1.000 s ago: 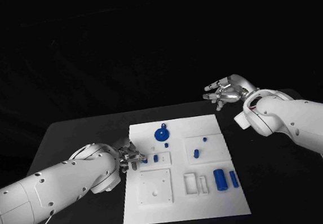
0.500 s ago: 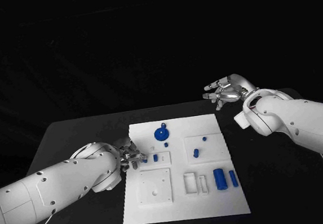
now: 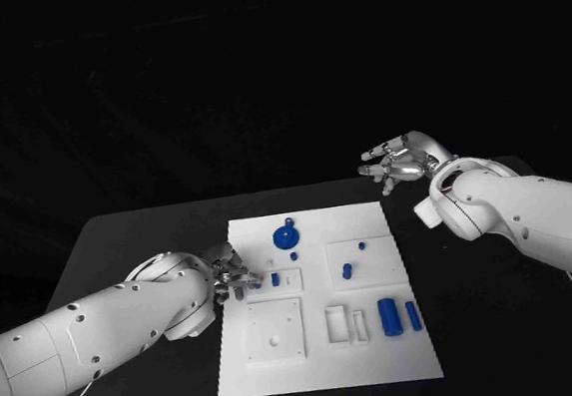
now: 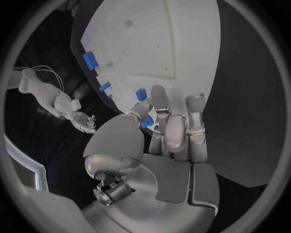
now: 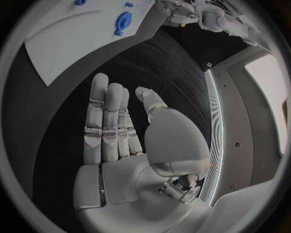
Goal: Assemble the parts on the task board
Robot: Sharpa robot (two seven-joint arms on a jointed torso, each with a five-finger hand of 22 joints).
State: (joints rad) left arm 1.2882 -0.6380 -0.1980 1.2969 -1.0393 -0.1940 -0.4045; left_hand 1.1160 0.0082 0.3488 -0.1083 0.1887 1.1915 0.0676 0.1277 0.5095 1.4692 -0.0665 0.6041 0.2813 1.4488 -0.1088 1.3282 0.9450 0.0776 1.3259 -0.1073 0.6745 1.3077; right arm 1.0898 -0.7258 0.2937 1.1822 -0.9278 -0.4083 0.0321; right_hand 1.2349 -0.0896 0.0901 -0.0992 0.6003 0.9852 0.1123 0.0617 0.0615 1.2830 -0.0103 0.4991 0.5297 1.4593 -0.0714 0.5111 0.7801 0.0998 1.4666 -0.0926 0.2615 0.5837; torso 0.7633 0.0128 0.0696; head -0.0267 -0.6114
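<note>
The white task board (image 3: pixel 331 353) lies in the middle of the table. On it are a round blue disc part (image 3: pixel 285 235), small blue pegs (image 3: pixel 362 245), a blue piece (image 3: pixel 349 271), a blue cylinder (image 3: pixel 389 315) and a blue bar (image 3: pixel 415 315). My left hand (image 3: pixel 230 279) rests at the board's left edge, next to a blue piece (image 3: pixel 275 279) standing in a pocket. In the left wrist view my left hand (image 4: pixel 172 131) has a small blue part (image 4: pixel 147 122) beside its thumb, low over the board (image 4: pixel 176 43). My right hand (image 3: pixel 400 163) hangs raised beyond the board's far right corner, fingers close together, holding nothing.
The black table (image 3: pixel 135 251) reaches out on both sides of the board. A square recessed plate (image 3: pixel 275 331) and narrow slots (image 3: pixel 338 323) sit in the board's near half. The right wrist view shows the board (image 5: pixel 72 43) and the disc part (image 5: pixel 123 20) well away from the right hand.
</note>
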